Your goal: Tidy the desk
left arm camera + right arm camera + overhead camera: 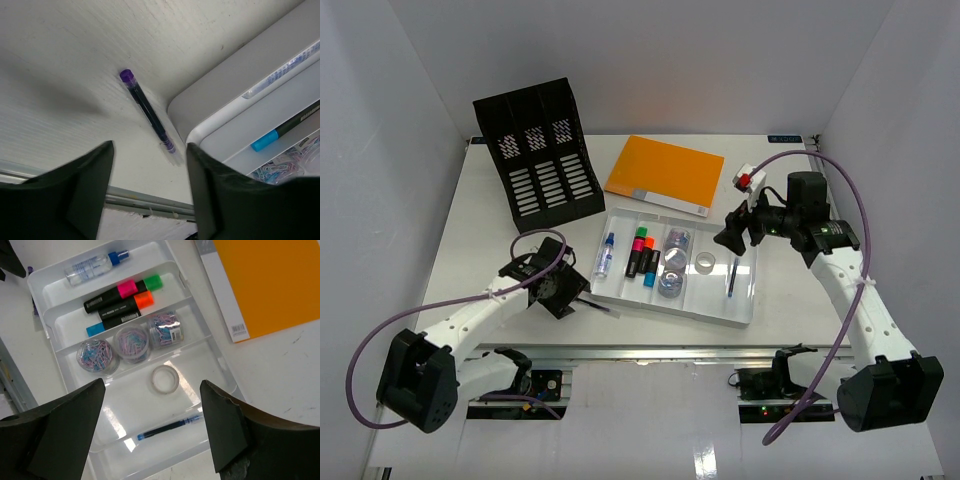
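White desk spans the walled bay, with wide margins either side of the tray. Left jaws gape empty over a purple pen beside the tray corner, near the front rail. Right jaws gape empty above the tray's end compartment.

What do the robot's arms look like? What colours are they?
Both are white with chunky black joints and bases. A purple cable loops off the left arm and another off the right arm. The left gripper and right gripper each have two black fingers.

High rear overview, close downward wrist views, seemingly sharing tray
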Robot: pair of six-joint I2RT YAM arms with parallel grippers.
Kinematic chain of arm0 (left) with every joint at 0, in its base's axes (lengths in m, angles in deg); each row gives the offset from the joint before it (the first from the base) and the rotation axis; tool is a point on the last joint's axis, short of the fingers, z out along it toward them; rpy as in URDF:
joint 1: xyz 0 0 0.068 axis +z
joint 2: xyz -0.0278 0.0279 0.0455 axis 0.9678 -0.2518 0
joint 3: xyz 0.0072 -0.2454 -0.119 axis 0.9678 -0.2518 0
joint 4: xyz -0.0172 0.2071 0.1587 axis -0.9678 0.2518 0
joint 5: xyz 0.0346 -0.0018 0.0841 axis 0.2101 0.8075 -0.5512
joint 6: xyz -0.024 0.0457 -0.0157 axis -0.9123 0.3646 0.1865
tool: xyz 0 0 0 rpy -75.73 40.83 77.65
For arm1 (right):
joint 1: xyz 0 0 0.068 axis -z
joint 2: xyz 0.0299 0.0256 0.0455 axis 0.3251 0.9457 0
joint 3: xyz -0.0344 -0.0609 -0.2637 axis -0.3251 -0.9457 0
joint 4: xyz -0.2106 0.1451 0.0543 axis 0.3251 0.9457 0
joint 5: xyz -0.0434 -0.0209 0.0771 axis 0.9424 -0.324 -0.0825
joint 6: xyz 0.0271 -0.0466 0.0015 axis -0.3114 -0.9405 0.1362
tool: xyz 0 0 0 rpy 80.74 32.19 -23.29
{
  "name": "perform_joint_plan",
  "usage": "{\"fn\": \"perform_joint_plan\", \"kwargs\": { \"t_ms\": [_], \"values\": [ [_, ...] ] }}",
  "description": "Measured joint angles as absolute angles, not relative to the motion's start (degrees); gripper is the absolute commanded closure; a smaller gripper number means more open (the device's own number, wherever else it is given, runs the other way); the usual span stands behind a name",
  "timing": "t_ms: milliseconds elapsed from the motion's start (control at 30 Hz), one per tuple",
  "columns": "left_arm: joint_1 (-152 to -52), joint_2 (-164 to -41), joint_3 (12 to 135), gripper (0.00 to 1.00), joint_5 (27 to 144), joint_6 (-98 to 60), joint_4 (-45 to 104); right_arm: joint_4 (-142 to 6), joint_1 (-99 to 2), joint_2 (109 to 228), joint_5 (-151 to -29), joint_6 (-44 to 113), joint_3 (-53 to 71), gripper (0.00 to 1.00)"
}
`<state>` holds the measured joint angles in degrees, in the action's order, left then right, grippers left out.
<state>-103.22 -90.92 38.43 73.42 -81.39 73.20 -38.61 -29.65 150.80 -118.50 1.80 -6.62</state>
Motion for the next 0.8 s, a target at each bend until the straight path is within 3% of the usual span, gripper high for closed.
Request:
{"fn": "perform_joint_plan", "kwargs": {
  "t_ms": [200,800],
  "values": [
    [-99.8,-94.6,39.9,0.47,73.5,-81.5,74.6,-46.3,-24.9,150.7,-124.3,2.0,-12.3,0.17],
    [-98.8,-113.5,49.3,0.42,73.0,-78.8,76.9,-50.6,-23.8,145.3,-130.1,2.0,-16.9,0.17]
  ]
}}
